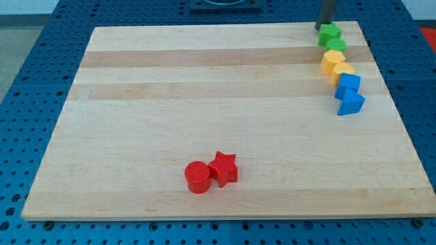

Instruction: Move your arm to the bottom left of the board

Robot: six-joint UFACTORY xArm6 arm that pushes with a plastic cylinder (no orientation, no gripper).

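Note:
My rod comes down at the view's top right, and my tip (321, 28) rests on the wooden board (136, 102) just left of a green star block (330, 32). Below that star a chain of blocks runs down the right side: a green block (336, 45), a yellow block (332, 60), a second yellow block (343, 71), a blue block (349, 84) and a blue triangular block (351, 103). A red cylinder (197, 177) and a red star (223, 168) touch each other near the view's bottom centre, far from my tip.
The board lies on a blue perforated table (27, 68) that shows on all sides. A dark fixture (225, 5) sits beyond the board's top edge.

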